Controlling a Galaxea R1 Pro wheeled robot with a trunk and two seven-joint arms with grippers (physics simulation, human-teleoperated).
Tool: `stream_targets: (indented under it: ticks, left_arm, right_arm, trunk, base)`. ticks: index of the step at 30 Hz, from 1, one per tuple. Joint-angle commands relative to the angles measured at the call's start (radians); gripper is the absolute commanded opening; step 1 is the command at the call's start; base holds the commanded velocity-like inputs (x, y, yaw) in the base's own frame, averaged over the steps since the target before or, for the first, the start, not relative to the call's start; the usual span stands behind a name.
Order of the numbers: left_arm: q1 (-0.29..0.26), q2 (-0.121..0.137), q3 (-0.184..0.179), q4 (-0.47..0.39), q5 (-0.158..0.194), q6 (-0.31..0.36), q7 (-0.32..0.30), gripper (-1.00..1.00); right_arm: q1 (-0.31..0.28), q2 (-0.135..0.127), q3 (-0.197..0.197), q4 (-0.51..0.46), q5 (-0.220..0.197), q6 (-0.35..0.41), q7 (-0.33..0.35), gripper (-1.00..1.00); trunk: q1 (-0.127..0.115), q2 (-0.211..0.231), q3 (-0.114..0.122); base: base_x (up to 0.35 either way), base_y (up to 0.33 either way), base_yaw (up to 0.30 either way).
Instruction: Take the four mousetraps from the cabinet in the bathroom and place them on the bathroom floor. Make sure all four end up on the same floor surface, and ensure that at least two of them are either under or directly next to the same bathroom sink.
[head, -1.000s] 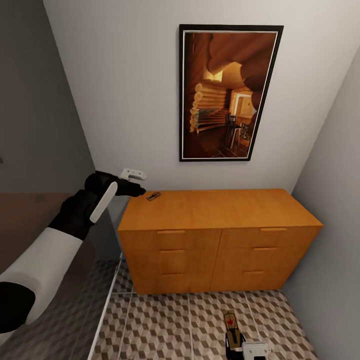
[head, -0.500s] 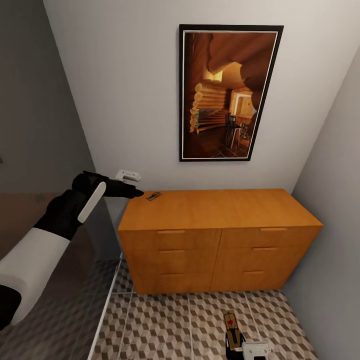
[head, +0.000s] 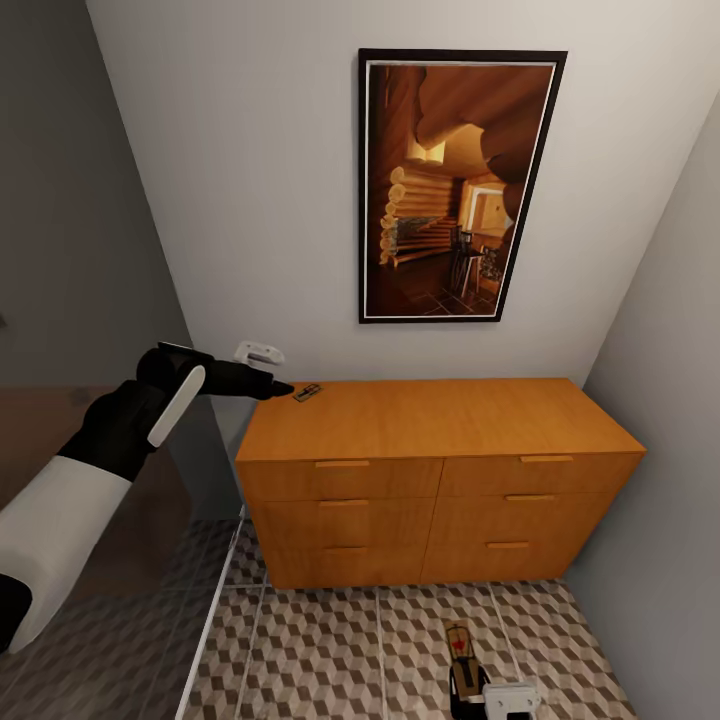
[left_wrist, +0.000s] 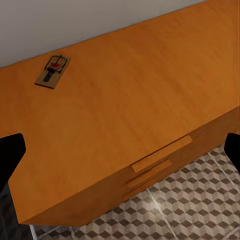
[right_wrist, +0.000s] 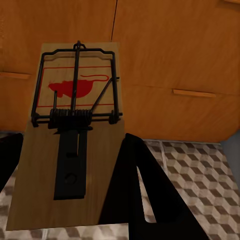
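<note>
One mousetrap (head: 306, 392) lies flat on the back left corner of the cabinet (head: 430, 470) top. In the left wrist view this mousetrap (left_wrist: 52, 70) shows its dark wire and red spot. My left gripper (head: 272, 386) hovers at the cabinet's left edge, just short of that trap, open. Its dark fingertips (left_wrist: 10, 152) stand wide apart over the cabinet top (left_wrist: 130, 100). Low in front of the cabinet, my right gripper (head: 466, 682) is shut on a second mousetrap (head: 459, 643) above the bathroom floor (head: 330, 650). That mousetrap (right_wrist: 75, 135) sits between the black fingers (right_wrist: 135, 190).
A framed picture (head: 455, 185) hangs on the white wall above the cabinet. A grey wall (head: 660, 450) closes in on the right. A glass panel (head: 150, 560) stands on the left beside the cabinet. The drawers are closed.
My left forearm has drawn back to the left and dropped a little, with the fingers still pointing at the trap on the cabinet. The right gripper and its trap have barely moved.
</note>
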Motion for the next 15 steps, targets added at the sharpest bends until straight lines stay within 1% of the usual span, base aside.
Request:
stream_targets:
  ticks: [1, 5, 8, 11, 15]
  left_arm:
    - [-0.001, 0.001, -0.003, -0.001, -0.006, 0.002, -0.007, 1.00]
    - [-0.001, 0.001, -0.005, 0.001, -0.006, 0.001, -0.008, 1.00]
    - [-0.001, 0.001, -0.006, 0.001, -0.007, 0.001, -0.008, 1.00]
    - [-0.001, 0.001, -0.006, 0.001, -0.008, 0.001, -0.008, 1.00]
    - [-0.001, 0.001, -0.010, 0.001, -0.010, 0.001, -0.008, 1.00]
  right_arm:
    - [-0.001, 0.000, 0.009, 0.001, -0.012, -0.004, 0.002, -1.00]
    - [-0.001, 0.000, 0.009, 0.001, -0.012, -0.004, 0.011, -1.00]
    - [-0.001, 0.000, 0.009, 0.001, -0.012, -0.004, 0.013, -1.00]
    - [-0.001, 0.000, 0.009, 0.001, -0.012, -0.004, 0.014, -1.00]
    - [0.000, 0.000, 0.009, 0.001, -0.012, -0.004, 0.014, -1.00]
  trunk:
    - [0.001, -0.002, -0.002]
    - [0.001, -0.002, -0.002]
    - [0.001, -0.002, -0.002]
    - [0.001, -0.002, -0.002]
    - [0.001, -0.002, -0.002]
  base:
    - [0.000, 0.000, 0.000]
    - [0.004, 0.000, 0.000]
    - [0.074, 0.000, 0.000]
    - [0.149, 0.000, 0.000]
    - [0.212, 0.000, 0.000]
